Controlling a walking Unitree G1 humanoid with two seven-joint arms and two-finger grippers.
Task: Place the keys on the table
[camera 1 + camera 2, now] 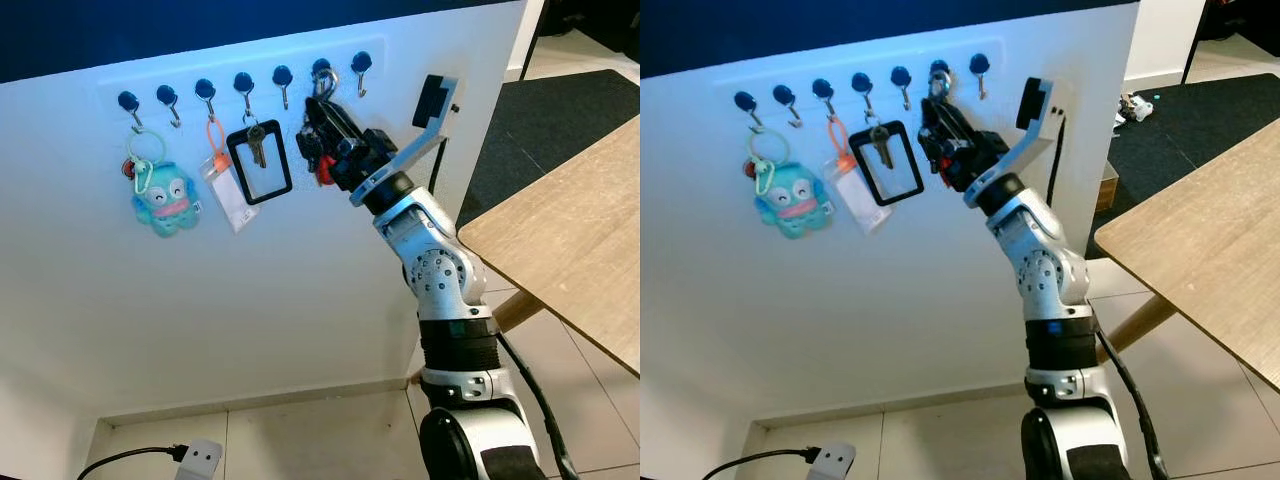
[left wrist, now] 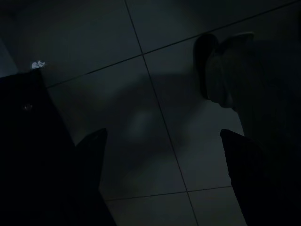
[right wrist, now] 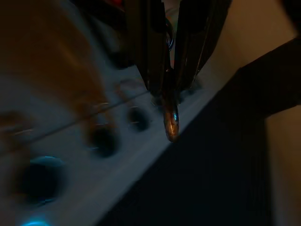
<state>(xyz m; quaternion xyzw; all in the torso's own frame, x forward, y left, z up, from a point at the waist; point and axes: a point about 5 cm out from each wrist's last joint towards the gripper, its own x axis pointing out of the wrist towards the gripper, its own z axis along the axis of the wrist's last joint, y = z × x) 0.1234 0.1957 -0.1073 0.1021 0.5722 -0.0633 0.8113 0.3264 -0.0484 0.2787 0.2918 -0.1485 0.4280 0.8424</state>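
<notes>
A: Where are the keys point(image 1: 322, 150)?
B: Hanging from a wall hook point(image 1: 321, 68), just below the right jaws point(image 1: 322, 100); these pinch the metal ring point(image 3: 170, 117) narrowly, probably to lift it off.
A: And the table point(image 1: 570, 240)?
B: Well apart, to the right of the jaws; left arm idle, its jaws wide.

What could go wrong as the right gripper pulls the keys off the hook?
The right gripper is clamped on the keys whose ring hangs on a hook; pulling straight out may snag it. The neighbouring black card holder could get knocked. The table lies to the right of the arm, so the swing risks dropping them.
</notes>
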